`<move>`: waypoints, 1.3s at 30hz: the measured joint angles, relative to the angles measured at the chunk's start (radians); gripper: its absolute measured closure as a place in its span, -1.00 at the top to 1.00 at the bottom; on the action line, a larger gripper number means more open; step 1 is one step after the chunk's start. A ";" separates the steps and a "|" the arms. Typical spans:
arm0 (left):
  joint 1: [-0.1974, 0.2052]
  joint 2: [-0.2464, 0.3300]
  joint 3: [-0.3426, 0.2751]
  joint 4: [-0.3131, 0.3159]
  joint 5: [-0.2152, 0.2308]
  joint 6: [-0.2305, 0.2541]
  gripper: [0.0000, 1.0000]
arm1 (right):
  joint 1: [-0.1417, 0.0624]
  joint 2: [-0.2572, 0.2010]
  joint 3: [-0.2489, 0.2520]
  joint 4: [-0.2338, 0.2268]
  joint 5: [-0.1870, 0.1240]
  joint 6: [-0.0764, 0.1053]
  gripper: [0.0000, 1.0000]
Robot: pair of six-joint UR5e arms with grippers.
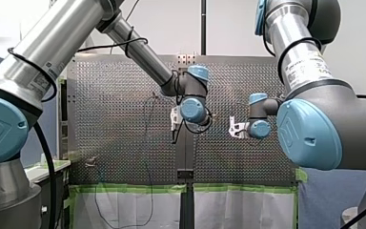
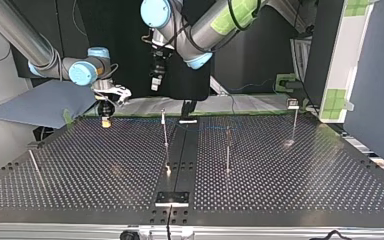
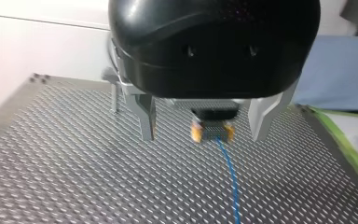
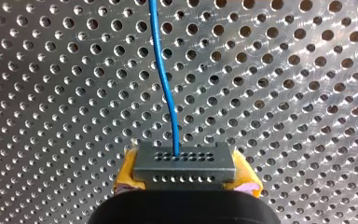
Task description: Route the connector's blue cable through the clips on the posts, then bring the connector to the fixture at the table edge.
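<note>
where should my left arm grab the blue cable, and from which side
Probably the straight stretch of the blue cable just ahead of the connector held in my right gripper. Come from above with the open jaws of my left gripper on either side, across its run: the cable is thin and lines up between them.

No legible text, labels or numbers.

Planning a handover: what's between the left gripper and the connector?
Nothing: left wrist view shows only bare table between the open left gripper and the connector.
</note>
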 joint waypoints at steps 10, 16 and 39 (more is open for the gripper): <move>-0.018 0.073 -0.073 0.042 -0.045 -0.073 0.96 | 0.003 0.000 0.000 0.001 -0.006 0.006 -1.00; -0.018 0.117 -0.117 0.071 -0.036 -0.117 0.96 | 0.003 0.000 0.000 0.003 -0.008 0.006 -1.00; 0.103 0.294 -0.294 0.247 0.104 -0.294 0.96 | -0.003 0.000 0.000 -0.001 -0.019 0.011 -1.00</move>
